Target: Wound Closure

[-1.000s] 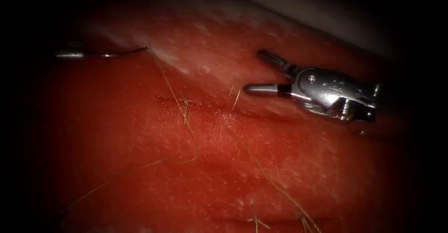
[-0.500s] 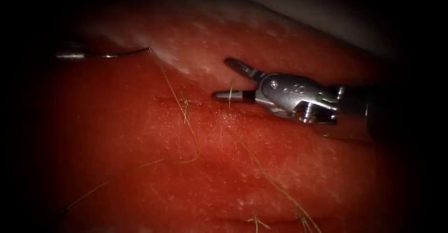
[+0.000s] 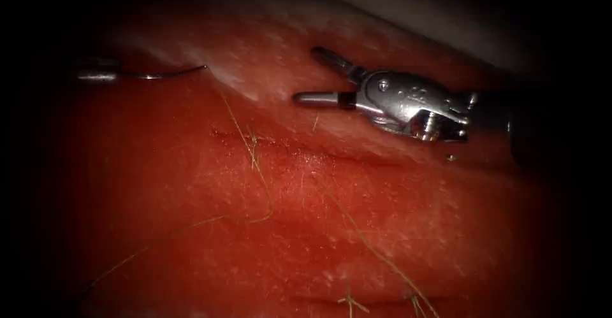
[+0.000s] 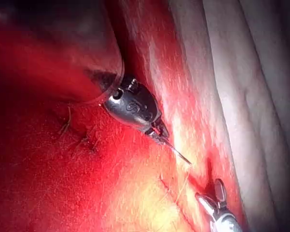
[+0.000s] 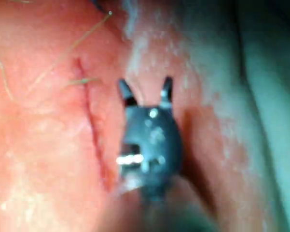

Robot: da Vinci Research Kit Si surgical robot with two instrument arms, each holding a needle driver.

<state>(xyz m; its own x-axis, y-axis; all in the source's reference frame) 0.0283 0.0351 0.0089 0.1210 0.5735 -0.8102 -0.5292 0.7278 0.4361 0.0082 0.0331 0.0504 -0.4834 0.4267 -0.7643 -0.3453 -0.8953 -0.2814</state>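
Your right tool (image 3: 306, 76) hangs with its two jaws spread wide and nothing between them, just above the cut (image 3: 280, 143) and over the pale strip of the tissue (image 3: 395, 229). One jaw lies level and points toward the left of the endoscope view; the other angles up and away from it. In the right wrist view that same tool (image 5: 145, 92) shows both tips apart beside the cut (image 5: 91, 130), clear of the surface as far as you can see.

Your left tool (image 3: 95, 74) sits well apart, far to the left of the cut, with its jaws pressed together on the needle (image 3: 169, 72) away from the blunt end. The needle's thin dark curve runs rightward from the jaws, and its blunt end rests at the edge of the pale tissue; whether that end touches the tissue you cannot tell. In the left wrist view the left tool (image 4: 159, 135) grips the needle (image 4: 178, 153), which juts out straight toward the right tool.

Thread (image 3: 252, 159) runs from the needle's blunt end down across the cut, then bends left over the tissue. Loose cut ends of thread (image 3: 382, 260) lie lower on the tissue. Between the two tools only bare tissue and this thread lie in the way.

The cut is a short, dark, shallow line, its edges close together, and no red fluid shows on the tissue around it.
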